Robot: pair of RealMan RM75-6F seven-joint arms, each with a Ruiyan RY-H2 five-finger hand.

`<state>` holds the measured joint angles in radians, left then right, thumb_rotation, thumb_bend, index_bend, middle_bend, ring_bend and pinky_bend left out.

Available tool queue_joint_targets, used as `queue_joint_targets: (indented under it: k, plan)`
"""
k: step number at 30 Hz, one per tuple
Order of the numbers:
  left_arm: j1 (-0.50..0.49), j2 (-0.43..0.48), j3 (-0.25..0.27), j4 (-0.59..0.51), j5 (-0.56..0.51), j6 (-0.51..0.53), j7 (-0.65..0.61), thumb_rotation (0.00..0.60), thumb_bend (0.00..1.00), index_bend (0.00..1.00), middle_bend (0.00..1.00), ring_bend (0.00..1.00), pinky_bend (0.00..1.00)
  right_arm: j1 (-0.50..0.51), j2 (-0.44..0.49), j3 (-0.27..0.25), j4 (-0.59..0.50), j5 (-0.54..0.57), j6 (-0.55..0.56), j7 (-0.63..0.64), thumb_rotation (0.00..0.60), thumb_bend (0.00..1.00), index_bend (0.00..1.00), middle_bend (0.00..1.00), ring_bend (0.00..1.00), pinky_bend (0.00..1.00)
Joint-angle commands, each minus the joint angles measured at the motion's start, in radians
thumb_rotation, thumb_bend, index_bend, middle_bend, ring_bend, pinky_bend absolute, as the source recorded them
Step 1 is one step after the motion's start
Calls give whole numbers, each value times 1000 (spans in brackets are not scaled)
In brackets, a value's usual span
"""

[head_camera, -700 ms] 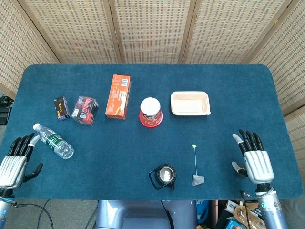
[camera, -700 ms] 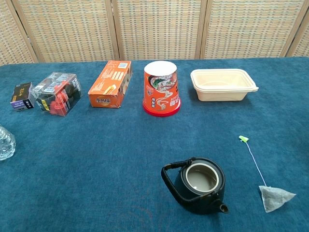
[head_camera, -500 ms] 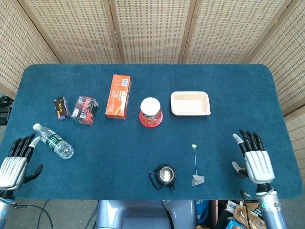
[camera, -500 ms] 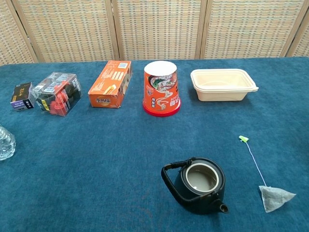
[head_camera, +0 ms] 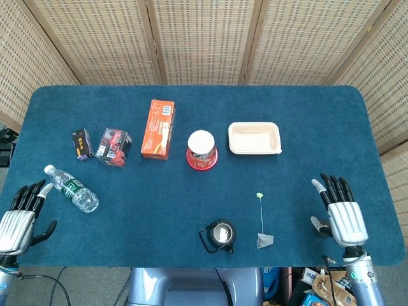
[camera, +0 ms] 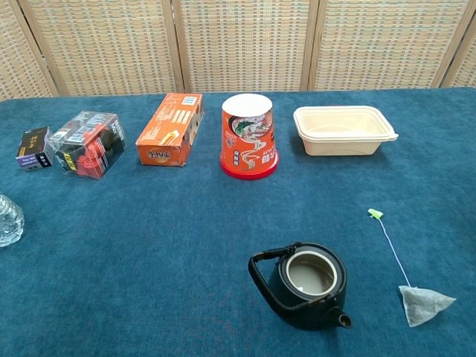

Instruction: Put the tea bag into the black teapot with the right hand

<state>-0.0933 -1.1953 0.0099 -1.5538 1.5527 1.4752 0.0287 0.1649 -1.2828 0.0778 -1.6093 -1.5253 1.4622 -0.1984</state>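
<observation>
The tea bag (head_camera: 264, 240) (camera: 423, 306) lies flat near the table's front edge, its string running back to a green tag (head_camera: 259, 195) (camera: 375, 214). The lidless black teapot (head_camera: 220, 234) (camera: 305, 284) stands just left of it, handle to the left. My right hand (head_camera: 341, 211) hovers at the front right corner, fingers spread, holding nothing, well right of the tea bag. At the front left corner my left hand (head_camera: 19, 218) is also spread and holds nothing. Neither hand shows in the chest view.
A water bottle (head_camera: 71, 188) lies by the left hand. Along the back stand a small black box (head_camera: 82, 144), a clear packet (head_camera: 114, 146), an orange carton (head_camera: 158, 129), a red cup (head_camera: 202, 150) and a beige tray (head_camera: 254, 148).
Both hands have stayed almost still. The tea bag and teapot have not moved.
</observation>
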Motion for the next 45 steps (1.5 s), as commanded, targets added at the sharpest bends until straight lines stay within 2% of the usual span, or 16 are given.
queue_joint_targets:
  k: [1,7,10,19,24,30,36,45]
  plan:
    - [-1,2,-2,-3,0,1,2,600,377,0,0,0,0,1,2,1,-1,0,0,2,600,359,167,134,0,58]
    - [-3,5,-3,-12,4,1,6,600,377,0,0,0,0,5,5,3,2,8,-14,18,600,359,167,153,24,71]
    - [-5,10,-4,-17,5,-1,10,600,377,0,0,0,0,15,9,5,-2,3,-25,29,600,359,167,189,79,122]
    - [-15,19,-15,-31,2,-6,25,600,378,0,0,0,0,103,58,21,-55,-26,-140,86,600,335,170,393,328,383]
    - [-26,30,-23,-43,-17,-29,29,600,377,0,0,0,0,183,79,44,-87,-18,-252,122,600,288,229,507,468,571]
    - [-37,38,-30,-51,-16,-35,37,600,377,0,0,0,0,270,74,79,-93,11,-362,128,600,285,313,607,597,716]
    - [-46,44,-46,-61,-24,-34,39,600,378,0,0,0,0,352,42,107,-68,74,-471,86,600,286,369,670,671,762]
    - [-61,51,-57,-72,-18,-36,48,600,377,0,0,0,0,436,-13,123,-15,178,-573,-15,600,286,417,698,691,776]
